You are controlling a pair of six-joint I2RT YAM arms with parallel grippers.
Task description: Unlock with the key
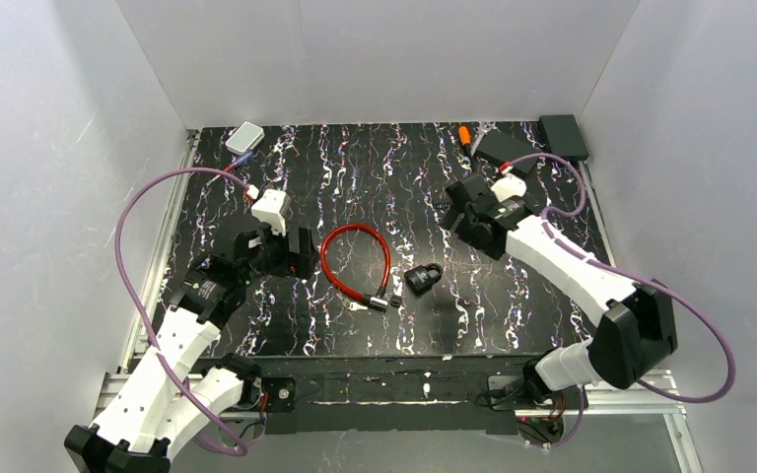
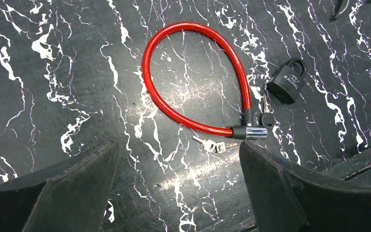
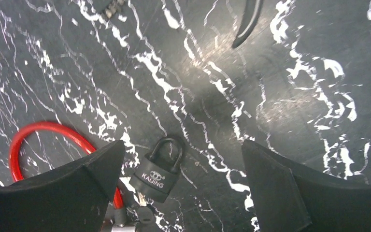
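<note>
Marbled black surface (image 1: 375, 168) between white walls (image 1: 355, 59) carries cable lock (image 2: 193, 25), keys (image 2: 212, 145), padlock (image 1: 422, 279); left fingers (image 2: 67, 193) and right fingers (image 3: 53, 193) spread wide, empty.

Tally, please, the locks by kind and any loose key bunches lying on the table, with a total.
red cable lock: 1
black padlock: 1
loose key bunch: 1
Total: 3
</note>
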